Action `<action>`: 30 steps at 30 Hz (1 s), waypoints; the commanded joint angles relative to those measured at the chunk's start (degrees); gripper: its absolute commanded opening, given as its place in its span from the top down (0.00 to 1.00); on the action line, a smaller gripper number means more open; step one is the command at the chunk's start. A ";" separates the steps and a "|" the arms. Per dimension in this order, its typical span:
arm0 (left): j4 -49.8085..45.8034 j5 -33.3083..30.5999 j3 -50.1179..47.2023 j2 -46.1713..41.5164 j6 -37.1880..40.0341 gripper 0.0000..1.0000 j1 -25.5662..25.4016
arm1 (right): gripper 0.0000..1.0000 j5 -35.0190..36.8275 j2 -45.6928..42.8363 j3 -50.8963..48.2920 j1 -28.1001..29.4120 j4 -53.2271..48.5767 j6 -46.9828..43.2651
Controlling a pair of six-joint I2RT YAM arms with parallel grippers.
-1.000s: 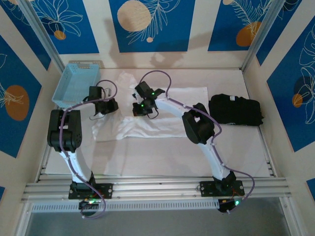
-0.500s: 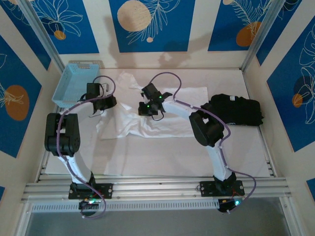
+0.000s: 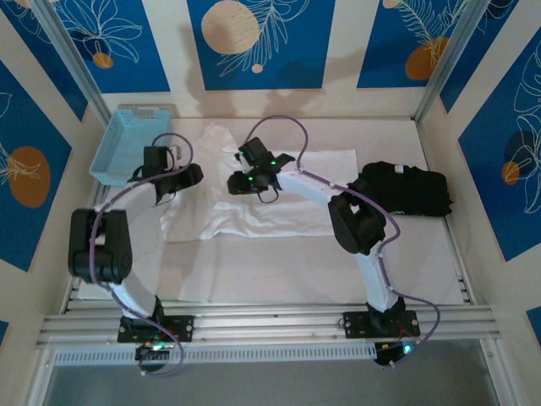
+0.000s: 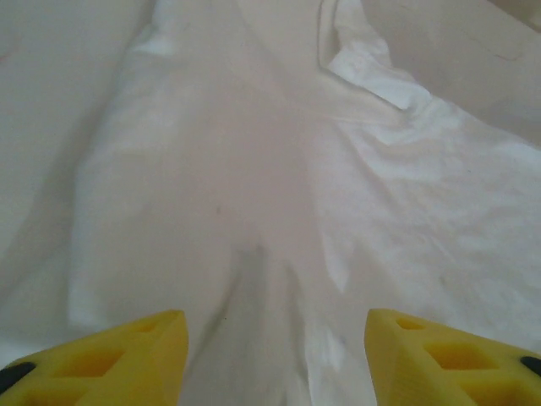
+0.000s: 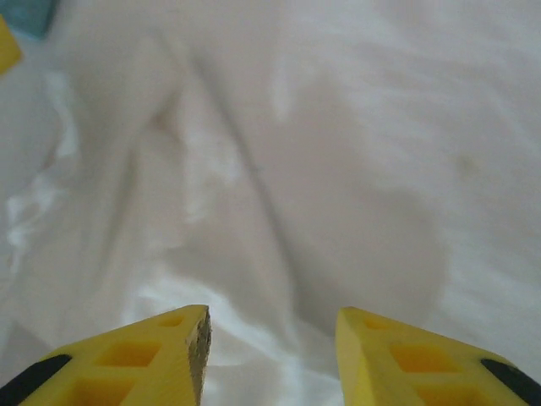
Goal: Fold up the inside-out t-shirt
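T-shirt (image 3: 279, 216) spread under L gripper (image 4: 275, 330) & R gripper (image 5: 272, 320) (both released, empty).

Camera setup: one overhead, two wrist

Top view: fixed, high at the near edge, tilted down and forward, far enough to take in the whole table (image 3: 296, 275). Left wrist view: rides the left gripper (image 4: 275, 315), looks down along it, very close to the white t-shirt (image 4: 279, 186). Right wrist view: same on the right gripper (image 5: 272, 311), very close, blurry. All three share the t-shirt mid-table.
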 commanded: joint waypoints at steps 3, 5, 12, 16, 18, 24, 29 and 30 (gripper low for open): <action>0.41 -4.45 -9.25 -9.87 -2.72 0.41 0.27 | 0.54 1.44 7.89 12.11 3.23 -10.60 -0.22; -0.14 -5.31 -12.10 -12.85 -2.82 0.41 0.26 | 0.53 2.95 10.15 15.66 4.00 -13.14 0.02; -1.06 -4.79 -20.14 -22.79 -5.24 0.40 0.19 | 0.53 5.36 18.13 26.94 5.19 -21.49 2.77; -2.26 -4.03 -22.94 -26.26 -5.49 0.39 0.16 | 0.53 5.39 22.73 33.44 5.53 -25.62 3.13; -2.73 -4.00 -23.86 -27.19 -5.05 0.39 0.18 | 0.54 5.84 23.20 34.09 5.53 -25.92 3.35; -3.80 -3.98 -25.76 -28.87 -4.20 0.39 0.18 | 0.74 6.09 23.05 33.98 4.83 -25.86 3.85; -3.16 -4.37 -27.83 -28.54 -3.70 0.39 0.17 | 0.90 5.58 20.22 30.88 3.92 -22.74 4.89; -2.74 -4.35 -28.23 -27.95 -3.71 0.39 0.17 | 0.91 5.29 19.37 29.92 3.73 -21.70 5.13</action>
